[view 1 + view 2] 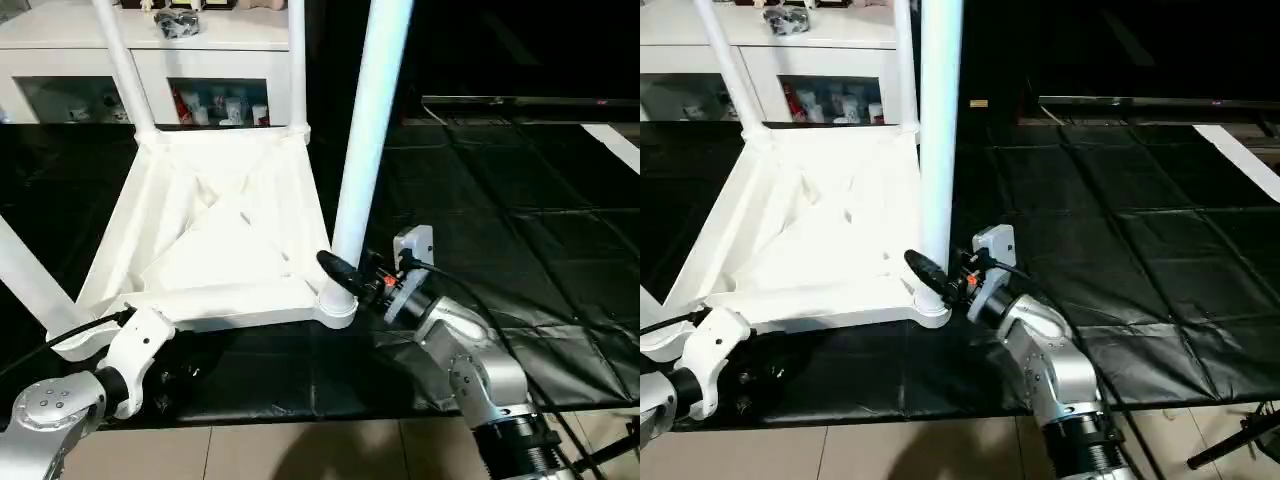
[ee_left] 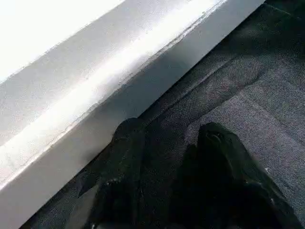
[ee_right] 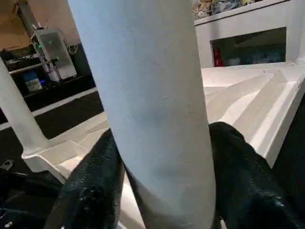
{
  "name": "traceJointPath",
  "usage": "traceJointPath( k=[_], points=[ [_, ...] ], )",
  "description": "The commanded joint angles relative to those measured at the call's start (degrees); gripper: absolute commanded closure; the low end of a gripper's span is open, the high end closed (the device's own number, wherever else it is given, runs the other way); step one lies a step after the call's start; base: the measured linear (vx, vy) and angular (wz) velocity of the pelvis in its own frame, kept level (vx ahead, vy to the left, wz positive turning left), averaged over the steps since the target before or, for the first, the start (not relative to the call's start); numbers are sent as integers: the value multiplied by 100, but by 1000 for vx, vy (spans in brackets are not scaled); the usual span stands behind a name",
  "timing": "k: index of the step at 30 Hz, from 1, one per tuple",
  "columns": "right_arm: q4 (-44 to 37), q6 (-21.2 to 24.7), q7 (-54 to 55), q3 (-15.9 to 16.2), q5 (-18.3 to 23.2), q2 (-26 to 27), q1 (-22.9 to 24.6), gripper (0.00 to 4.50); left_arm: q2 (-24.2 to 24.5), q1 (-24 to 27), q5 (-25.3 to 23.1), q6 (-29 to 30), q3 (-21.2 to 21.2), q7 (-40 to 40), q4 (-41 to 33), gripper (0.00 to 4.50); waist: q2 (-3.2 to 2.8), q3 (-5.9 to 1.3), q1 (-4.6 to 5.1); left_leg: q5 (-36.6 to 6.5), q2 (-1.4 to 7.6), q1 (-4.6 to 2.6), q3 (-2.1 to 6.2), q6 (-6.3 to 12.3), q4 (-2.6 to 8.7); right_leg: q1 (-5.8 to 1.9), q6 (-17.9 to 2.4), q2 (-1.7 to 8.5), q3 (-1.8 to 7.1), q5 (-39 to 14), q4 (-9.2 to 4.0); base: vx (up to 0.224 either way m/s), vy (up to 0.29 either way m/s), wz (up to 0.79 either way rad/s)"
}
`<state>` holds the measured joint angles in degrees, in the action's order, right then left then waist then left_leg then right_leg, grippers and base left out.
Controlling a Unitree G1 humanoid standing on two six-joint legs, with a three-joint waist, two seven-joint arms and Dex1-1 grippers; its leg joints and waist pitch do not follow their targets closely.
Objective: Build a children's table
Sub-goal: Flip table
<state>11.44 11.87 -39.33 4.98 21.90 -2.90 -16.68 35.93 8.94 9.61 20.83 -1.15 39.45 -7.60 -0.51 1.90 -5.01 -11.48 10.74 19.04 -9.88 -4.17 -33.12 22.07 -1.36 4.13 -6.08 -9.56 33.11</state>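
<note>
The children's table lies upside down on the black mat, its ribbed underside [image 1: 230, 230] facing up. Legs stand in its corner sockets: the near right leg [image 1: 370, 130], the far right leg [image 1: 297, 60], the far left leg [image 1: 125, 65] and the near left leg [image 1: 25, 275]. My right gripper [image 1: 345, 280] is at the base of the near right leg. In the right wrist view its black fingers [image 3: 95, 186] press that leg [image 3: 152, 109] from both sides. My left gripper [image 2: 171, 138] is open and empty, low over the mat beside the table's front rim [image 2: 95, 86] near the left corner.
A white cabinet [image 1: 200, 60] with glass-fronted shelves stands behind the table. The black mat [image 1: 500, 220] stretches to the right, with a white strip [image 1: 615, 140] at its far right edge. Tiled floor [image 1: 300, 450] begins just in front of the mat.
</note>
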Motion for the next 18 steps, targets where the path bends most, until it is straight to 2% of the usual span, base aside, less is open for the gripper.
traceJointPath(
  k=[1,14,15,16,18],
  points=[
    [-38,35,-17,-26,16,-12,-106,231,-12,-93,-83,-98,95,-24,85,239,-87,-209,15,-1896,264,3,133,8,491,-161,-614,427,374,-2248,-420,0,0,0],
    [-314,80,21,-82,58,-66,48,246,-140,-445,-256,-370,282,-4,550,239,-77,-217,-4,-1944,265,-20,132,-34,490,-156,-597,434,381,-2223,-432,0,0,0],
    [-385,102,40,-103,65,-88,86,246,-158,-500,-270,-399,296,-18,601,239,-110,-211,-2,-1950,264,-23,131,-40,490,-150,-586,427,384,-2221,-436,0,0,0],
    [-542,146,94,-166,83,-124,180,246,-196,-608,-290,-460,328,-39,689,239,-87,-228,-17,-1904,266,-34,126,-46,484,-151,-602,424,386,-2100,-422,0,0,0],
    [-553,148,98,-170,84,-126,186,246,-199,-614,-291,-464,331,-40,694,239,-85,-226,-41,-1875,269,-45,115,-47,480,-138,-618,416,395,-2031,-416,0,0,0]
  ],
)
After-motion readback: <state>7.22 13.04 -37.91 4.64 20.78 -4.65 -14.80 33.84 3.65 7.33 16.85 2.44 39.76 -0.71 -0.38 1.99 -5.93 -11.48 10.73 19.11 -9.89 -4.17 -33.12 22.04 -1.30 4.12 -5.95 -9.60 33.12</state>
